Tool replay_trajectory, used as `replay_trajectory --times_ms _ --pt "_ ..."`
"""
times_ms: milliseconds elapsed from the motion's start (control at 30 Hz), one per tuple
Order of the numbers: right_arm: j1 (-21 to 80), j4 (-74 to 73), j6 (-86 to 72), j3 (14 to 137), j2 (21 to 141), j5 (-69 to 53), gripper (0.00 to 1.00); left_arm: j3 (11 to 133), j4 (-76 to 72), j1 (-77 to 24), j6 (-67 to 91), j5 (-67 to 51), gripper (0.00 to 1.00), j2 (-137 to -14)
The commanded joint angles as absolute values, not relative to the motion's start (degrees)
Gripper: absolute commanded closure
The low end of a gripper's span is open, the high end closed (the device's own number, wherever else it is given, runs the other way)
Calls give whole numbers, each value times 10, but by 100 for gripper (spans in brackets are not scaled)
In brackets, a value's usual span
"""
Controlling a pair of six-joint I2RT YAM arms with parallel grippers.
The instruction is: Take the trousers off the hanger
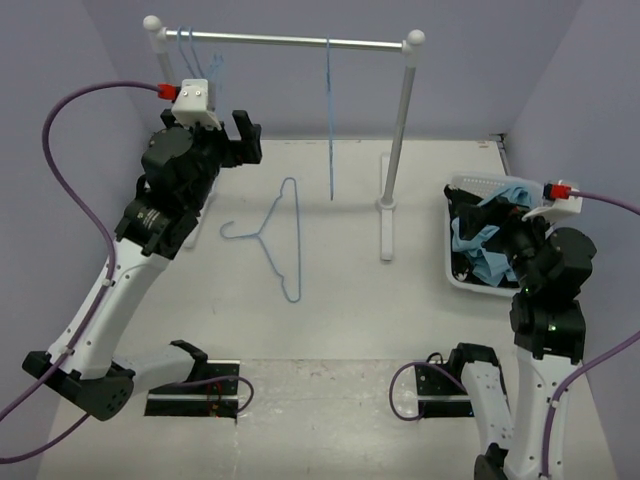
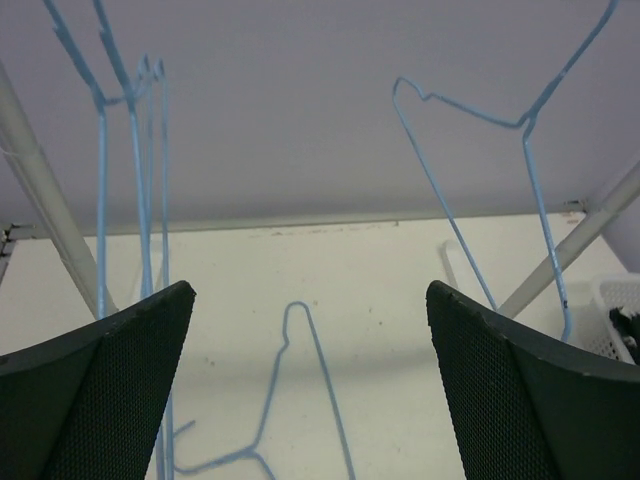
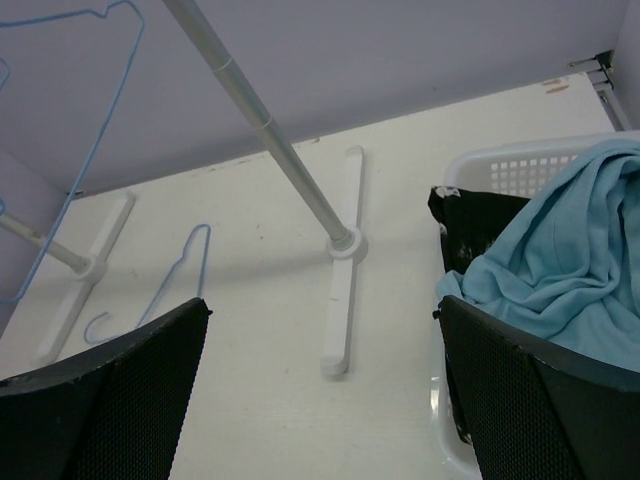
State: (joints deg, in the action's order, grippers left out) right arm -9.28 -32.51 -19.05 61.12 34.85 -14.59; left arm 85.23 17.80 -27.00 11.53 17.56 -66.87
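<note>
Lilac walls around a white bench, seen from above: left arm reared high toward the left end of the clothes rail, left hand with fingers apart and gripping nothing. Right arm bent forward over the white basket at the bench's right side. Flat on the bench below the rail, the hanger, bare; heaped in the basket, the trousers. From the left wrist: both fingers spread wide, empty, the hanger lying on the bench beyond the gap, a second hanger dangling from the rail at right, a bunch of hangers at left. From the right wrist: right hand open too, holding nothing, its right finger just before the basket's near corner; trousers draped high inside, partly over a black garment.
</note>
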Motion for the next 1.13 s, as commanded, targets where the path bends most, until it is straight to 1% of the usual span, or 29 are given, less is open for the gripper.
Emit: replay_trajectory --times_ms 0,333,467,733,833,867,1000,1100 --pt "-92 -322 -214 596 352 -154 1 830 204 -269 141 147 0 -667" --pt "-92 -331 -235 579 366 -131 1 776 217 -285 189 148 0 -665" --pt "-92 -326 -244 569 361 -128 1 747 239 -310 220 201 0 -664" --pt "-92 -316 -273 544 359 -115 1 655 320 -387 355 267 0 -656" --pt "-92 -330 -272 548 362 -88 1 582 352 -387 440 266 0 -652" --pt "-92 -331 -273 546 363 -88 1 582 357 -387 440 266 0 -653" --pt "-92 -328 -268 534 359 -90 1 518 355 -388 524 269 0 -665" --pt "-92 -321 -265 530 352 -95 1 504 335 -387 553 271 0 -687"
